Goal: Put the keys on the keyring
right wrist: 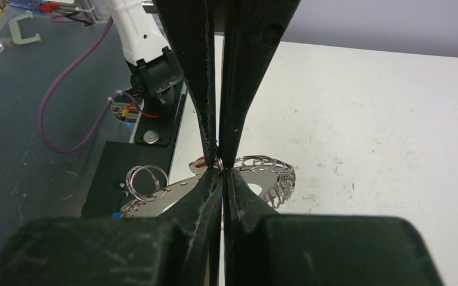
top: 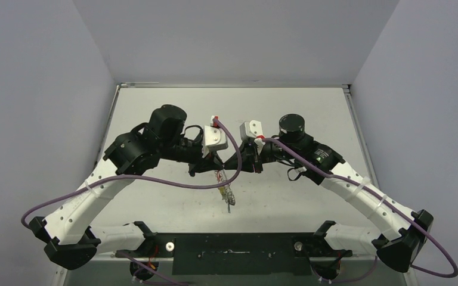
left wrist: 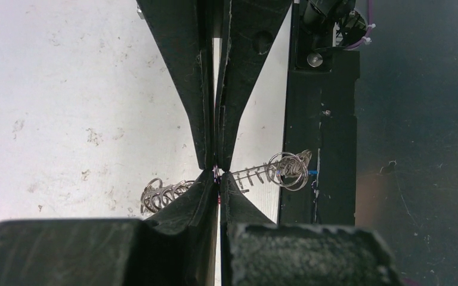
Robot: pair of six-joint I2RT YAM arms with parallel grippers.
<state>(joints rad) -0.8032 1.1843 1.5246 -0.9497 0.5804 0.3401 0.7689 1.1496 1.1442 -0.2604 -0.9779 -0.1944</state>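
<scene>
The keyring (top: 222, 182) hangs in the air between both arms. In the left wrist view it is edge-on, with wire loops (left wrist: 286, 170) on either side of my fingers. My left gripper (left wrist: 217, 174) is shut on its flat plate. My right gripper (right wrist: 219, 167) is shut tip to tip against the left one, pinching a small wire ring beside a red tag (right wrist: 201, 161). The key itself is hidden by the fingers. The grey plate (right wrist: 173, 189) and its loops (right wrist: 271, 173) show behind. A speck of blue (right wrist: 114, 214) shows at the ring's lower edge. A yellow-green tag (top: 228, 195) dangles below.
The black base plate (top: 238, 250) runs along the near table edge under the hanging ring. The white tabletop (top: 286, 113) stretches behind the arms. Purple cables (top: 155, 183) loop from both wrists. Tools lie on the dark bench (right wrist: 12, 30) beyond the table.
</scene>
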